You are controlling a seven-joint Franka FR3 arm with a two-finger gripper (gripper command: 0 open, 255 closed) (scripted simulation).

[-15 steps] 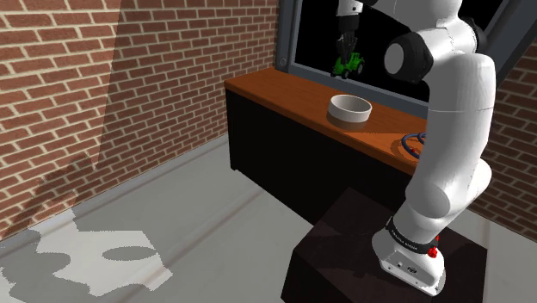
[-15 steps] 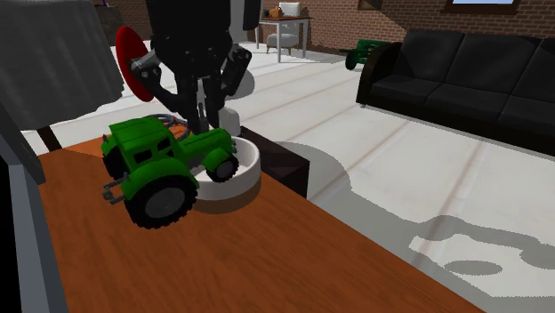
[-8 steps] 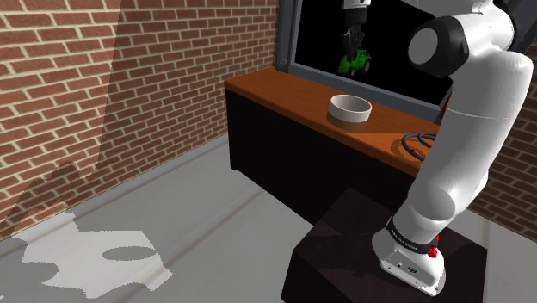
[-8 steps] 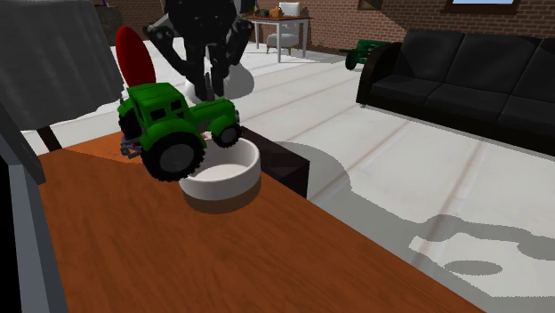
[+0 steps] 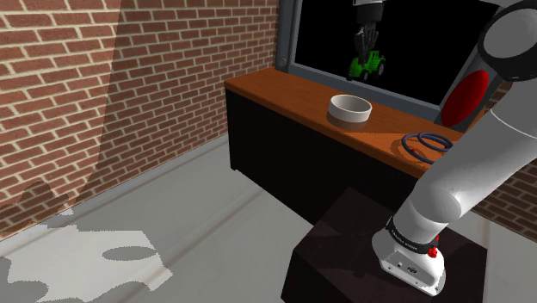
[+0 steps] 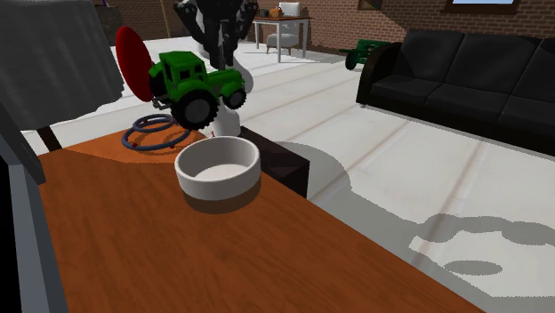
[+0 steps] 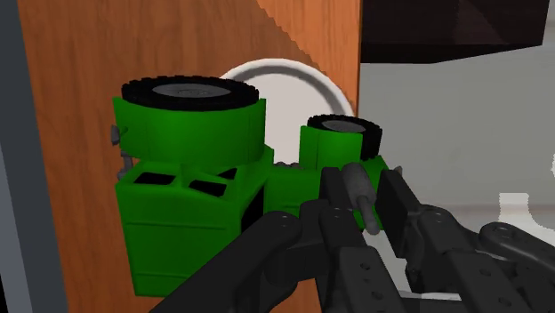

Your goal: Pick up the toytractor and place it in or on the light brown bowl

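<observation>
The pincer (image 6: pixel 216 49) is clamped on the tractor (image 6: pixel 191 84), which hangs tilted in the air just beneath it. Further below, roughly along the pincer's line, the bowl (image 6: pixel 213 187) stands empty on the tabletop (image 6: pixel 178 258). So the pick is done. I'd say lowering and letting go are still left. A second ago the tractor hung high above the bowl's rim, and now it still rides well clear above it

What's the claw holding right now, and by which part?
The green toy tractor, clasped by the claw at its narrow hood, beside the small front wheel, in the air.
</observation>
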